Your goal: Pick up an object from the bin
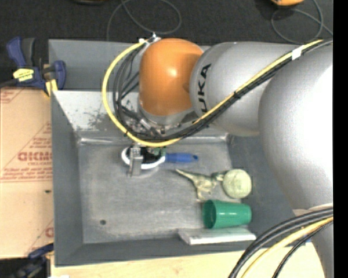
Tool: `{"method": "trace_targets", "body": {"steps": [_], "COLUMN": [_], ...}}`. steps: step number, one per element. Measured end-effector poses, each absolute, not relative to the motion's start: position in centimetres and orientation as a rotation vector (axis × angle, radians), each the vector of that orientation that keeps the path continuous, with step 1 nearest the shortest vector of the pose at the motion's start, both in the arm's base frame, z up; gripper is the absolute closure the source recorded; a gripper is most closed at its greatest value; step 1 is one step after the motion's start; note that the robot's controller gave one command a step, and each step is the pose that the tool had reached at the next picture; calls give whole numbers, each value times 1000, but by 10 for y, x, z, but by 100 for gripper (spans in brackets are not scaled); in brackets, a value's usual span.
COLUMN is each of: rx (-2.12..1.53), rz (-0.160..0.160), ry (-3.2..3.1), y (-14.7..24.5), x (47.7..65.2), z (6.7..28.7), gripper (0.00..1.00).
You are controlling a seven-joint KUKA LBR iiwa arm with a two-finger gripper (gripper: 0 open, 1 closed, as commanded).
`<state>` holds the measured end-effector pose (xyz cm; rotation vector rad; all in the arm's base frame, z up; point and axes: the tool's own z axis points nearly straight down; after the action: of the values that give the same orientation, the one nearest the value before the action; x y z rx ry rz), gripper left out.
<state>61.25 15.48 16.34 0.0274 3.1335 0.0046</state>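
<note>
Camera view: scuffed grey bin [122, 207] (black floor [23, 10] around) holds green cup [226, 214].

The metal bin [104, 204] looks scuffed and matt, the green cup [227, 214] smooth plastic.

A white ring [155, 163] lies flat on the bin [104, 207] floor near the back wall, partly hidden beneath the gripper [134, 162].
</note>
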Motion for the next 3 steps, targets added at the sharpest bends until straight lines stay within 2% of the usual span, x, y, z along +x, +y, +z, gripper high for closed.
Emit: {"method": "trace_targets", "body": {"steps": [1,2,3], "rx": [-33,-61,166], "rz": [-2,0,3], "ry": [3144,3135,3133], "y": [124,102,92], "x": [630,635,632], "z": [149,127,77], "gripper": [0,0,0]}}
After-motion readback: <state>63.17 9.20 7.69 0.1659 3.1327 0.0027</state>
